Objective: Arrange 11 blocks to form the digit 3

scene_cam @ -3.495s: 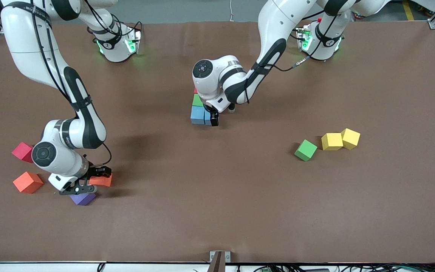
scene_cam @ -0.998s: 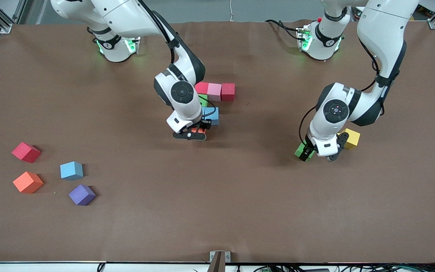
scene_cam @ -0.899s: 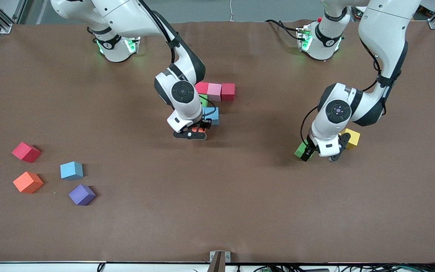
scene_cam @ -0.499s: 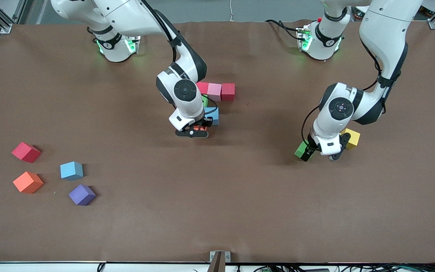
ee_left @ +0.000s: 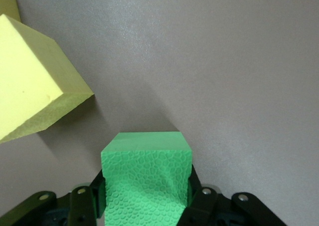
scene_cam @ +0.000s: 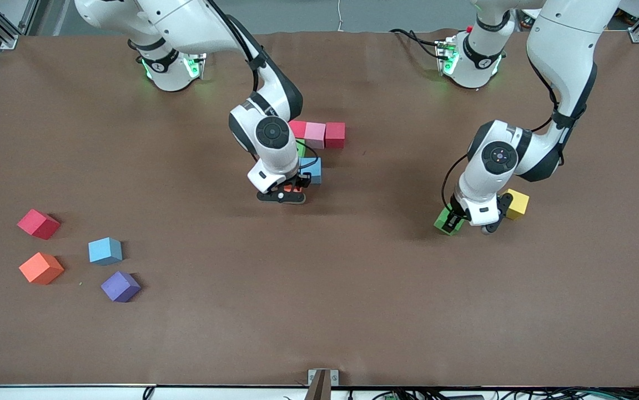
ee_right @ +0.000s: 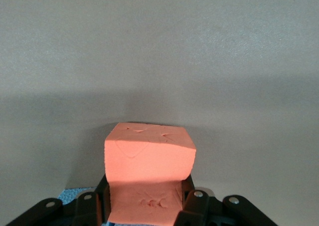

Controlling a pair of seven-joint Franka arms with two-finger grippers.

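At frame centre, the right gripper (scene_cam: 282,195) is clamped on an orange block (ee_right: 149,158), held low just below the blue block (scene_cam: 311,169) of the started figure. It should be set down square and flush against that blue block. At centre right, the left gripper (scene_cam: 470,222) is clamped on a green block (ee_left: 146,178). One yellow block (scene_cam: 517,203) beside it is half hidden by the arm.

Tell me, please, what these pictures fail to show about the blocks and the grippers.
- Front view: the right arm's wrist hides most of the green block in the figure.
- Front view: the left gripper covers one yellow block; only its neighbour shows.
- Right wrist view: the orange block hides whether it touches the table.
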